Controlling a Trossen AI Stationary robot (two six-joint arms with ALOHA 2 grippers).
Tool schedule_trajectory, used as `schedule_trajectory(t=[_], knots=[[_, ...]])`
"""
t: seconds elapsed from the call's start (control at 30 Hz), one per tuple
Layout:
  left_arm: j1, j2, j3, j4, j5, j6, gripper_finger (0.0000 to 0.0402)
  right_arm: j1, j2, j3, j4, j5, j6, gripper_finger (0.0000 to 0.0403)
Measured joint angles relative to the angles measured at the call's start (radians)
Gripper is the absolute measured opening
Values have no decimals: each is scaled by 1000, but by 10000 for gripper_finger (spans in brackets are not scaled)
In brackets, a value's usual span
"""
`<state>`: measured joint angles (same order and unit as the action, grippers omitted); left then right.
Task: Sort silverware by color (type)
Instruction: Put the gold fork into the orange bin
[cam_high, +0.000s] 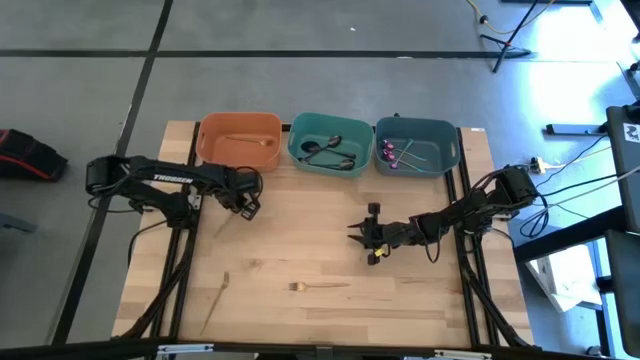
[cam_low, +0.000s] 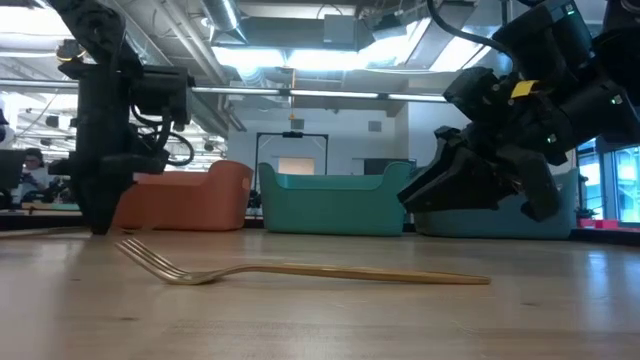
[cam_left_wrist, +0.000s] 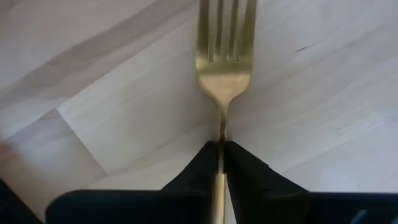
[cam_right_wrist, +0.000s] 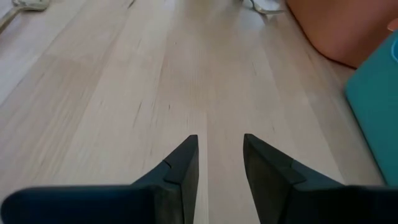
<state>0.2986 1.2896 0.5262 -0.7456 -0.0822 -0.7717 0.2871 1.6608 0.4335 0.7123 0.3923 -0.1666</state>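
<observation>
My left gripper is over the table just near the orange bin and is shut on a gold fork, whose tines point away from the fingers. My right gripper hovers open over the table's middle, near the bins, with bare wood between its fingers. A second gold fork lies flat on the table nearer the near edge and fills the foreground of the low view. Another slim gold piece lies near the near left corner. My left gripper pinches the gold fork between its two fingers by the handle just behind the neck. The handle runs back along the fingers and shows between them. The tines stick out ahead over the wood; whether they touch it I cannot tell.
Three bins stand in a row at the far edge: the orange one holds a gold piece, the teal bin dark pieces, and the blue-grey bin purple pieces. Open wood lies between the two arms.
</observation>
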Motion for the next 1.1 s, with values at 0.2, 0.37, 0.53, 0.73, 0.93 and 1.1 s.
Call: schedule_trajectory(t=[0.2,0.37,0.53,0.73,0.93,1.1], knots=[[-37,-30,-5,1,-1,22,12,0,0,0,-3,0,-22,117],[-80,-91,-6,6,22,23,19,0,0,0,-3,0,-22,117],[-110,-160,28,-7,11,46,17,0,0,0,-3,0,-22,117],[-131,-211,130,-9,-59,125,17,0,0,0,-3,0,-22,117],[-131,-212,271,-90,-182,268,18,0,0,0,-3,0,-22,117],[-113,-212,355,-145,-371,375,19,0,0,0,-3,0,-22,117]])
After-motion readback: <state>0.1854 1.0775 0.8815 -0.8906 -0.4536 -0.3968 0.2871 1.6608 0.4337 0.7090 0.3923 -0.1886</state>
